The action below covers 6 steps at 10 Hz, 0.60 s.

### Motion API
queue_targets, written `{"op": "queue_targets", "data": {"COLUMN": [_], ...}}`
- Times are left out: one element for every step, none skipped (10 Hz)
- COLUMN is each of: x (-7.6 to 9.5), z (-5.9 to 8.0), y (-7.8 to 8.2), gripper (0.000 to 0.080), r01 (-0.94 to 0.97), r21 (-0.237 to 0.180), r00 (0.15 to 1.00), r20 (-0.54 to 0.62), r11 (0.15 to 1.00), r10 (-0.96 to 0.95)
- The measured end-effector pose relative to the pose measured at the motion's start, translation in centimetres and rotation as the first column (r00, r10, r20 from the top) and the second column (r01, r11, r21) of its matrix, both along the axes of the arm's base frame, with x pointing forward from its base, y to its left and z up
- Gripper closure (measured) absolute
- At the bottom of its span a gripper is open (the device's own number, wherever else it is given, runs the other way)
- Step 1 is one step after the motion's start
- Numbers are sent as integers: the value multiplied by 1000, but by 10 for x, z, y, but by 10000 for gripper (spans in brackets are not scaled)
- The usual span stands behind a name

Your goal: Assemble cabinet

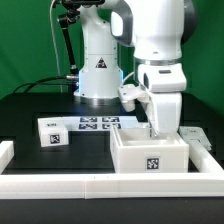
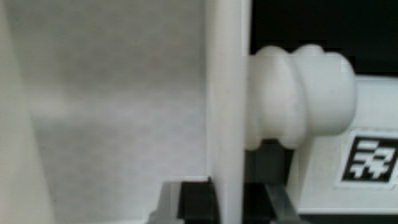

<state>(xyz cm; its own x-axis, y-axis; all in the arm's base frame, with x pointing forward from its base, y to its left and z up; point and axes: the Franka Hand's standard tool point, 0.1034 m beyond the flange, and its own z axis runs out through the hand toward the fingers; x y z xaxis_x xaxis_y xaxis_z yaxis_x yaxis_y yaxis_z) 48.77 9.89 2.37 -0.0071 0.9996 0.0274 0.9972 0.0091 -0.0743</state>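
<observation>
Nearest the camera, along the bottom of the exterior frame, a low white rail (image 1: 60,184) runs across the black table (image 1: 40,108). Right behind it, lower right of center, sits the cabinet (image 1: 130,156): an open-topped white box, 1 black-and-white tag (image 1: 153,164) on its front wall. And there's the tool (image 1: 161,128), coming straight down into the cabinet's open top, its fingertips straddling the rear rim. Clenched or released? I cannot tell from here; the white arm and white walls blend together.

The wrist view doesn't settle it either. Very close up, there is an upright white panel (image 2: 228,100) edge-on in mid-frame, a broad white face beside it, and a rounded, ribbed white piece (image 2: 306,95) pressed up against the panel, with part of a tag at lower right.

In the exterior view, moving back and to the left of the frame, a small white block (image 1: 52,133) carries 2 tags of its own, well apart from the cabinet. Behind, mid-frame, the marker board (image 1: 100,123) lies flat. Farther still, the robot's base (image 1: 98,72) stands against a green backdrop.
</observation>
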Motion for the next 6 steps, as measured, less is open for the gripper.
{"op": "queue_targets", "data": {"x": [6, 12, 17, 22, 28, 35], "z": [-1, -2, -2, -2, -4, -5], "y": [7, 11, 12, 14, 16, 22], "gripper": [756, 756, 756, 756, 756, 756], "r01": [-3, -7, -9, -10, -10, -10], "r21": [4, 9, 12, 15, 20, 25], "r00": [1000, 1000, 1000, 1000, 1000, 1000], "r20": [6, 13, 19, 24, 29, 29], "r11": [1000, 1000, 1000, 1000, 1000, 1000], "r10": [3, 7, 9, 9, 10, 9]}}
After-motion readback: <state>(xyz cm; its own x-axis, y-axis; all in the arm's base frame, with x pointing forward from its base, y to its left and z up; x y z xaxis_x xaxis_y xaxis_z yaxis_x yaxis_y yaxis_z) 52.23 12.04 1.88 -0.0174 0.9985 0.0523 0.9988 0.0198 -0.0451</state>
